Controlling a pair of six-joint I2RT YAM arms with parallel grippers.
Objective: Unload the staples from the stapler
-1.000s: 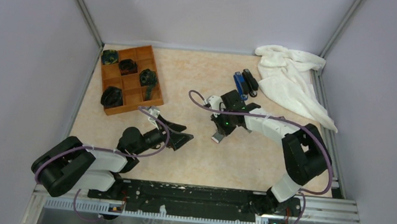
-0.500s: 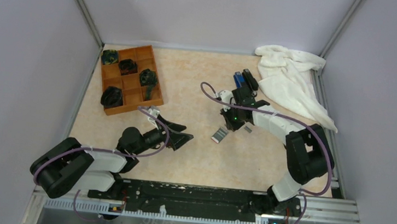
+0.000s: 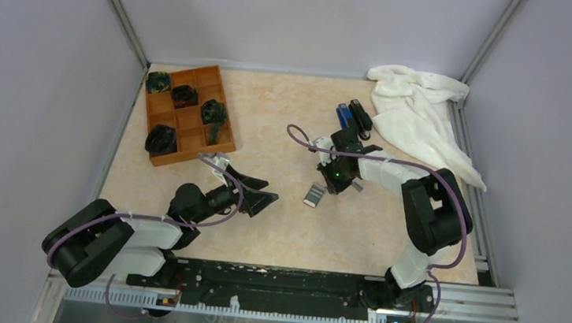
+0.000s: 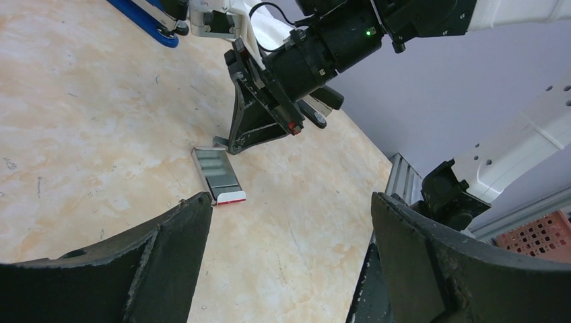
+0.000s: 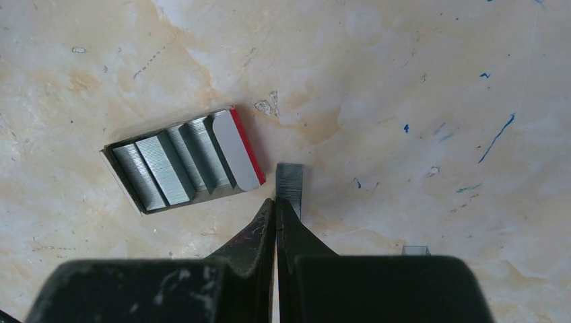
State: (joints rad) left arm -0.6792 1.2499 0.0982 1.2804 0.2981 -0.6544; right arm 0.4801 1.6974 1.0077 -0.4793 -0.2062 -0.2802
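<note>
Your right gripper (image 5: 276, 207), fingers closed on nothing, has shifted off the staple box (image 5: 182, 165) to the staples (image 5: 289, 182), probably a light, brittle strip, so pinch its long sides.

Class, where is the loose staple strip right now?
Right wrist view: the staples lie just right of the white-and-red box, at the tips of the right gripper.

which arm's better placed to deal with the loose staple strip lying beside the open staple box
Right. The right pincer, shut, has its tips right at the tiny silvery-grey metal strip of staples, beside the small white-and-red flat box. The left pincer hangs open well away.
</note>
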